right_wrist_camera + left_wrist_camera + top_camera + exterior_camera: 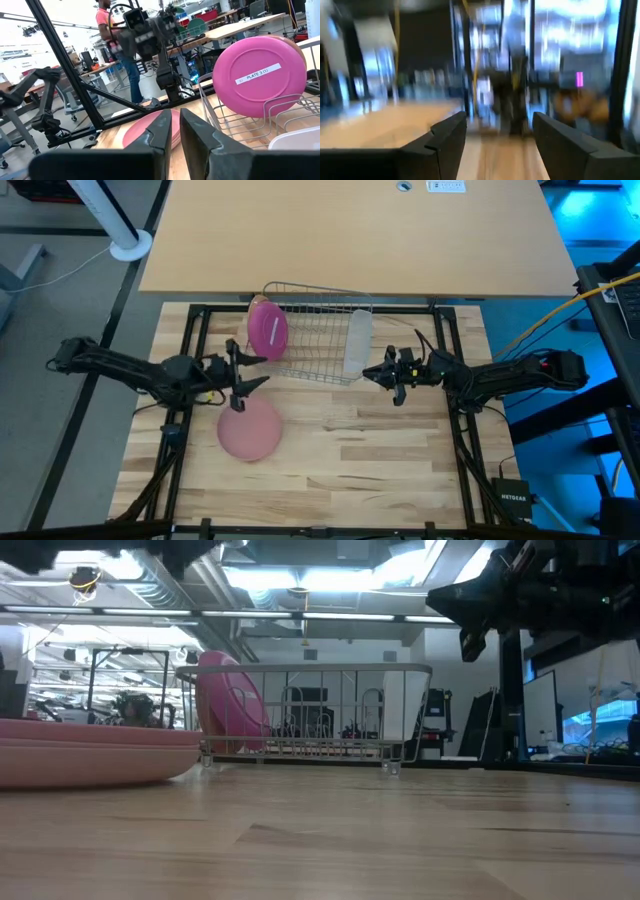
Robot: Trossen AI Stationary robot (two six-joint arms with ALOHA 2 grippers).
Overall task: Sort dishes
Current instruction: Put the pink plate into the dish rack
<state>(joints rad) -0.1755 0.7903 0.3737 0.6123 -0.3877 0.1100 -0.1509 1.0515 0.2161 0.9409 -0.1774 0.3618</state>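
Note:
The pale pink plate (250, 430) lies flat on the table, and shows in the low view (90, 755) and the right wrist view (142, 134). The magenta plate (268, 330) stands on edge in the left end of the wire rack (315, 315), leaning back; its label shows in the right wrist view (260, 75). A tan-orange plate (296, 44) stands right behind it. My left gripper (257, 370) hovers open, raised between the pink plate and the rack (500, 135). My right gripper (372, 375) is shut in the air near the rack's front right (176, 132).
A translucent object stands in the rack's right end. Black frame rails (190, 360) run along the table's sides. Bare wood (380, 450) spreads in front of the rack. A person (107, 22) stands in the room beyond the table.

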